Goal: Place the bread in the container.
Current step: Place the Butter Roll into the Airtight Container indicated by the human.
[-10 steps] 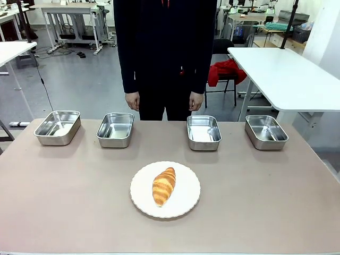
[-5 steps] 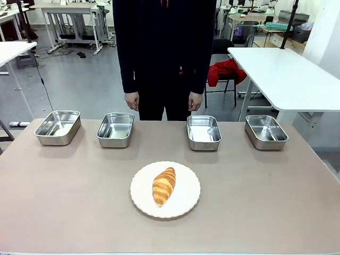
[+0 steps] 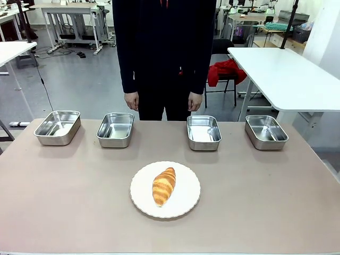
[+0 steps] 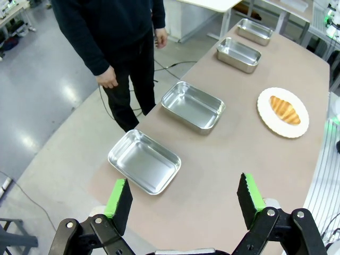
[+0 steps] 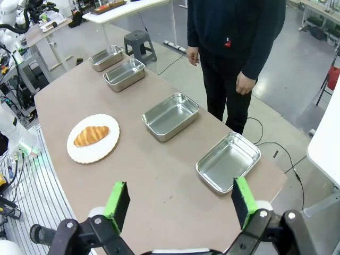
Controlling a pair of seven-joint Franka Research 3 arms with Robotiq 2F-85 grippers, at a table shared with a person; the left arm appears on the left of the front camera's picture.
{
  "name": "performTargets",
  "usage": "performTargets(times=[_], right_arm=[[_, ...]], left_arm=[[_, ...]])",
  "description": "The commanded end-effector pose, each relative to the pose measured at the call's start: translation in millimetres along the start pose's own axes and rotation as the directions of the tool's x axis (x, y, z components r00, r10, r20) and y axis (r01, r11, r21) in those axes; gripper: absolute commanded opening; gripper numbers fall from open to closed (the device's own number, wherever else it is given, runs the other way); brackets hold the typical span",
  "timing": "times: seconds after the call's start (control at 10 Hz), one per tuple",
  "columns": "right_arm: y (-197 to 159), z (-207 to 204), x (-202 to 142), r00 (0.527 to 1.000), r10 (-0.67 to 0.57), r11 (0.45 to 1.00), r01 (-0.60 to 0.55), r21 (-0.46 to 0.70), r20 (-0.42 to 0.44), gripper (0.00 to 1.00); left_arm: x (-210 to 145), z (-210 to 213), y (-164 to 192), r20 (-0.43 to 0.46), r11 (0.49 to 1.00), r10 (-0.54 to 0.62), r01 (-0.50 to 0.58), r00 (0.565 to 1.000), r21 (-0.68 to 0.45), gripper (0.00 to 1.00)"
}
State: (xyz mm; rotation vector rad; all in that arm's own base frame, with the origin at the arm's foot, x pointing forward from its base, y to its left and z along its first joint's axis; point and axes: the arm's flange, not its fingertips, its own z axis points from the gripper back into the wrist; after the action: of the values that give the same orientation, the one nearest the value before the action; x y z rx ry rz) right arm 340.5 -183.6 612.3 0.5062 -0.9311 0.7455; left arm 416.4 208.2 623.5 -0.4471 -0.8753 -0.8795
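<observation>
resting on plate point(image 3: 187, 198): bread point(image 3: 163, 186)
pans point(image 3: 114, 142): four, far row
left end effector point(image 4: 183, 180): spread, empty
right end effector point(image 5: 179, 184): spread, empty

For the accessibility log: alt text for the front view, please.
A croissant lies on a round white plate at the table's near middle; four empty steel pans line the far edge, where a person in dark clothes stands, hands at sides.

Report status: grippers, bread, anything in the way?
Left gripper and right gripper: jaws open, empty. Bread on plate, four containers empty. Nothing between them; person's hands at sides, beyond the table.
</observation>
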Motion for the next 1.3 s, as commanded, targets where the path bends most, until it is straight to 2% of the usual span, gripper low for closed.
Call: performTargets(times=[0.0, 1.2], right_arm=[[-0.1, 0.4, 2.0, 1.0, 0.011, 1.0, -0.011, 0.005, 0.021, 1.0], [-0.1, 0.4, 2.0, 1.0, 0.011, 1.0, -0.011, 0.005, 0.021, 1.0]], left_arm=[[0.6, 1.2, -0.6, 0.007, 1.0, -0.014, 0.014, 1.0, 0.0, 1.0], [0.6, 1.2, -0.6, 0.007, 1.0, -0.014, 0.014, 1.0, 0.0, 1.0]])
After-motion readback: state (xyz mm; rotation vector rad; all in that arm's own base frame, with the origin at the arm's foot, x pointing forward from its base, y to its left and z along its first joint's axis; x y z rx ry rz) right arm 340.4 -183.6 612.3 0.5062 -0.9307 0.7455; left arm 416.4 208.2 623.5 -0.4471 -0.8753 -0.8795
